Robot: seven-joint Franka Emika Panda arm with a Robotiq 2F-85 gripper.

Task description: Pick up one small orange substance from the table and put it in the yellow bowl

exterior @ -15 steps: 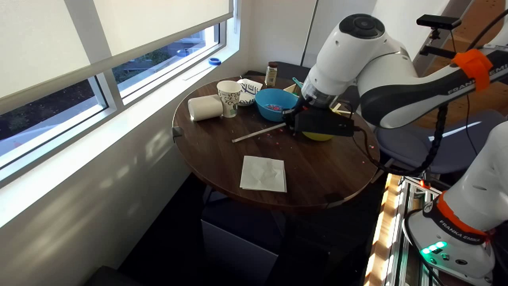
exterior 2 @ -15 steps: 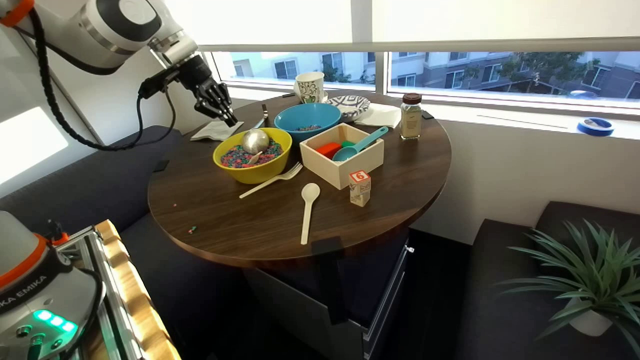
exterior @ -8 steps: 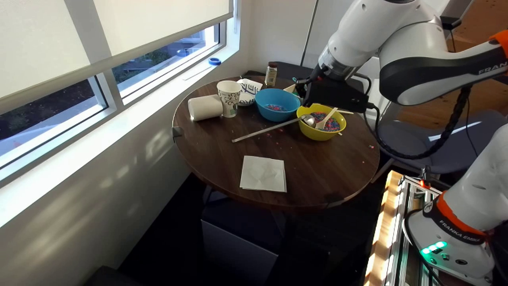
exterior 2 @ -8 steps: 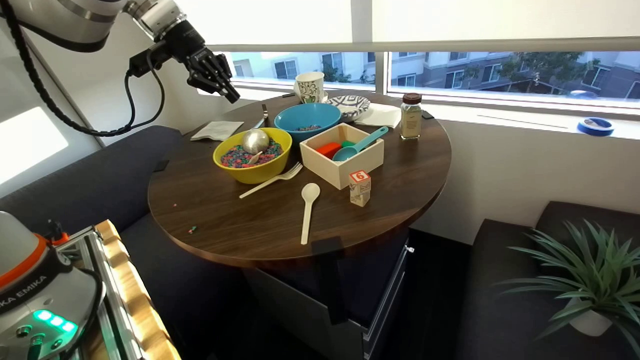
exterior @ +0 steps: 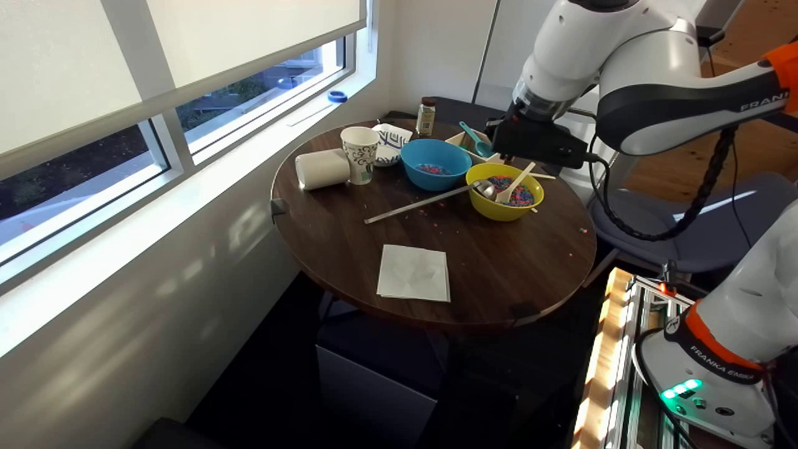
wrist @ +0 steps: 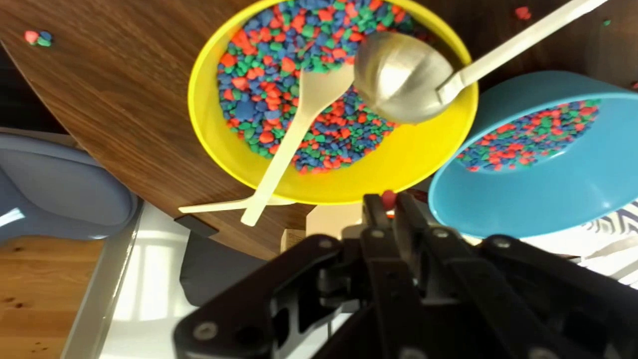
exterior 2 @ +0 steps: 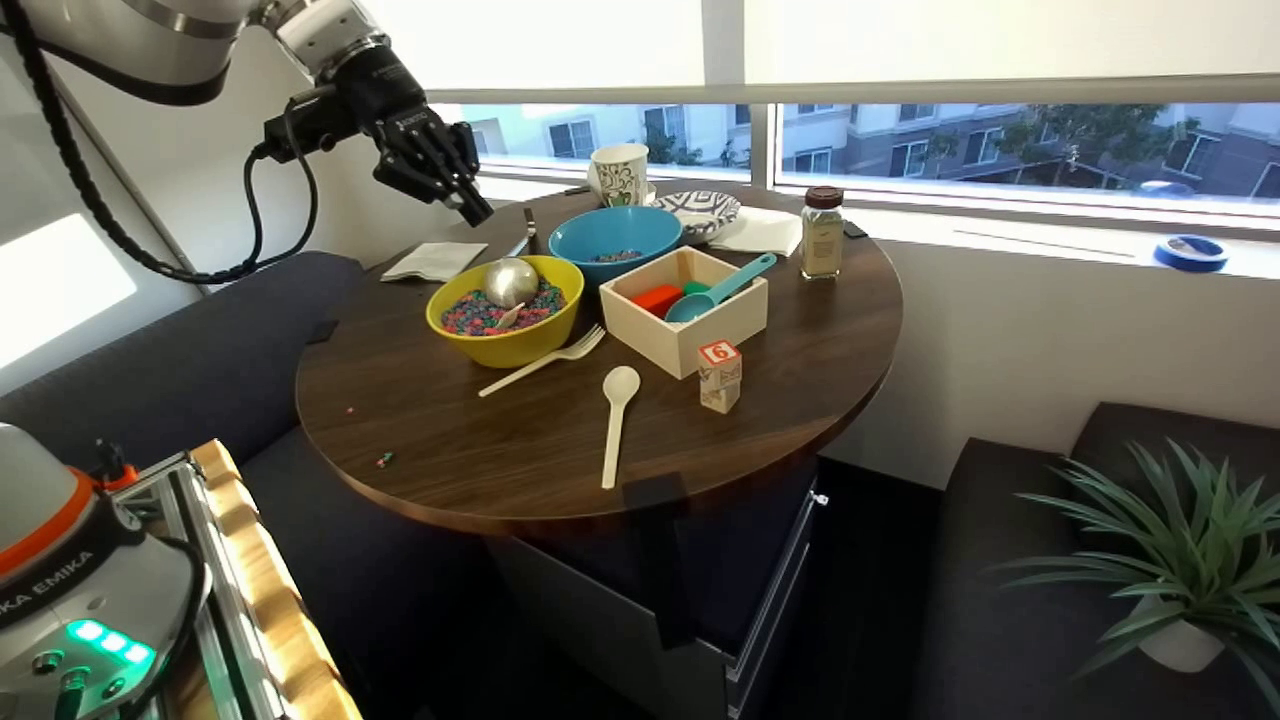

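A small orange-red piece (wrist: 388,197) is pinched between the fingertips of my gripper (wrist: 388,203), which is shut on it. The yellow bowl (exterior: 492,208) stands on the round dark brown table (exterior: 349,243). It holds red, green and blue bits, a metal ladle and a pale spoon. In the wrist view the yellow bowl (wrist: 413,154) lies just ahead of the fingertips. In an exterior view the gripper (exterior 2: 478,208) hangs above the table, higher than the yellow bowl (exterior 2: 505,350). The piece is too small to make out in both exterior views. Loose bits (wrist: 38,38) lie on the table.
A blue bowl (exterior: 430,178) with similar bits stands beside the yellow bowl. The ladle's long handle (exterior: 418,204) sticks out over the table. A wooden box (exterior 2: 655,335), a fork (exterior 2: 545,362), a spoon (exterior 2: 613,430) and stacked blocks (exterior 2: 720,378) are nearby. Cups (exterior: 360,156) stand farther off.
The gripper has risen from low over the table beside the yellow bowl and shifted toward the bowl's far side. The bowl's contents show again in an exterior view.
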